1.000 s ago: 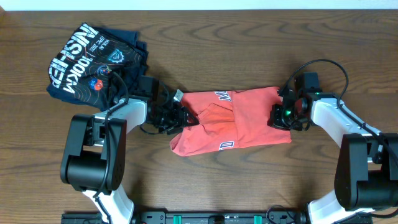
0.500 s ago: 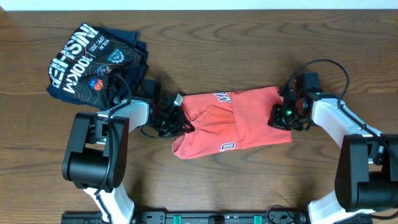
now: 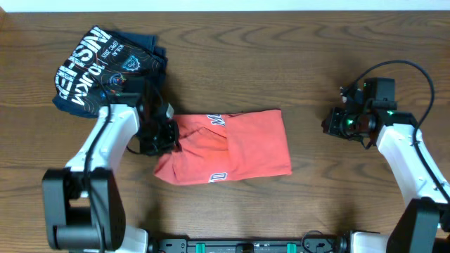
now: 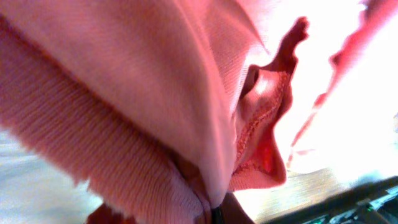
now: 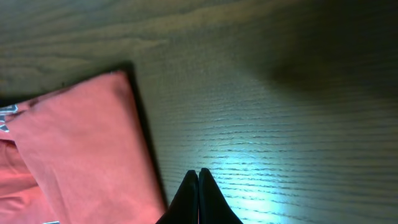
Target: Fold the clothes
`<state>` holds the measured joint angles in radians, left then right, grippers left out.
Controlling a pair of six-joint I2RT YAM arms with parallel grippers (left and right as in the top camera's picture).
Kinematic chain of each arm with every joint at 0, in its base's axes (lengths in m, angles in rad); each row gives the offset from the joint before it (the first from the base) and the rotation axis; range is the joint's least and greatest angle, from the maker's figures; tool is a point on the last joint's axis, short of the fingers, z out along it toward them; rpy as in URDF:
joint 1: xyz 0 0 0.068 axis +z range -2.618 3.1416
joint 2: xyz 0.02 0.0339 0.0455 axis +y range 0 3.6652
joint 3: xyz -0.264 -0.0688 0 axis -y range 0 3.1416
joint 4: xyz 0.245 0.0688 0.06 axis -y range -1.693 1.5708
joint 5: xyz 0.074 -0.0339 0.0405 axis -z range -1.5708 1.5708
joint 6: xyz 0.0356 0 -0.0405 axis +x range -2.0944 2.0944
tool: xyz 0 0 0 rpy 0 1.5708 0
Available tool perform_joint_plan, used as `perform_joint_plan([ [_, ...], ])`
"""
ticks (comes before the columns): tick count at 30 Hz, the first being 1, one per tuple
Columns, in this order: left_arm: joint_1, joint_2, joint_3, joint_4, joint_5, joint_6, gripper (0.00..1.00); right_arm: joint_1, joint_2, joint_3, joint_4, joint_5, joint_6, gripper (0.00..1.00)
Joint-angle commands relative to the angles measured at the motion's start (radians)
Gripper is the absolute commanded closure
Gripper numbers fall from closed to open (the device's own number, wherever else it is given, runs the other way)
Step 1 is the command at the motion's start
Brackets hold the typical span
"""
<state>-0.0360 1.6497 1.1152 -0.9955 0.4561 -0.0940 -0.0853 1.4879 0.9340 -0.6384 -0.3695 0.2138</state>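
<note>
The orange-red short-sleeved cotton T-shirt (image 3: pixel 232 144) lies in the middle of the brown wooden surface (image 3: pixel 281 56). It is already folded into a rough long block. Its right edge looks straight and neat. Its left end is bunched up and lumpy, and bits of white lettering peek out at the top and bottom edges.

The left tool (image 3: pixel 166 142) sits right at that lumpy left end. In the left wrist view, red cloth (image 4: pixel 155 93) fills nearly the whole picture and hangs in folds close to the camera. I cannot see the fingers well there, but the tool seems to be pressed together on a bit of the T-shirt, pinching it.

The right tool (image 3: pixel 330 125) is well apart from the T-shirt, off to its right, over bare wood. In the right wrist view its two dark fingers (image 5: pixel 198 186) are pressed together with nothing between them. The shirt's right edge (image 5: pixel 81 137) lies flat on the wood, away from them.

A dark navy folded shirt with white letters (image 3: pixel 105 67) rests in the far left corner.

I think the job is partly done. The first folds are made, and the sleeves seem tucked in. What is left is probably folding the left end over and making it flat and tidy.
</note>
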Motion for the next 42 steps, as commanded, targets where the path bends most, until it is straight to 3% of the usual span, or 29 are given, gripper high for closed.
perform_joint_plan([
  [1,-0.039,-0.047,0.109,-0.068,-0.057,0.038,0.94,-0.010,-0.031,-0.001,0.003,-0.001,0.029,0.99],
  [7,-0.209,-0.052,0.229,-0.113,-0.058,0.008,0.94,-0.010,-0.031,-0.001,-0.014,-0.001,0.029,0.99],
  [18,-0.601,0.006,0.232,0.107,-0.155,-0.206,0.94,-0.009,-0.031,-0.001,-0.016,-0.001,0.044,0.99],
  [26,-0.737,0.151,0.232,0.315,-0.162,-0.317,0.93,-0.006,-0.030,-0.001,-0.017,-0.001,0.044,0.99],
  [30,-0.766,0.222,0.232,0.370,-0.161,-0.384,0.83,-0.005,-0.030,-0.001,-0.020,-0.001,0.044,0.99],
  [35,-0.789,0.233,0.237,0.403,-0.125,-0.409,0.53,0.025,-0.029,-0.004,-0.028,-0.001,0.043,0.98],
  [39,-0.790,0.232,0.264,0.398,-0.022,-0.409,0.43,0.074,-0.029,-0.021,-0.012,0.018,0.043,0.96],
  [42,-0.790,0.230,0.302,0.335,-0.002,-0.404,0.41,0.099,-0.029,-0.029,-0.004,0.025,0.042,0.94],
])
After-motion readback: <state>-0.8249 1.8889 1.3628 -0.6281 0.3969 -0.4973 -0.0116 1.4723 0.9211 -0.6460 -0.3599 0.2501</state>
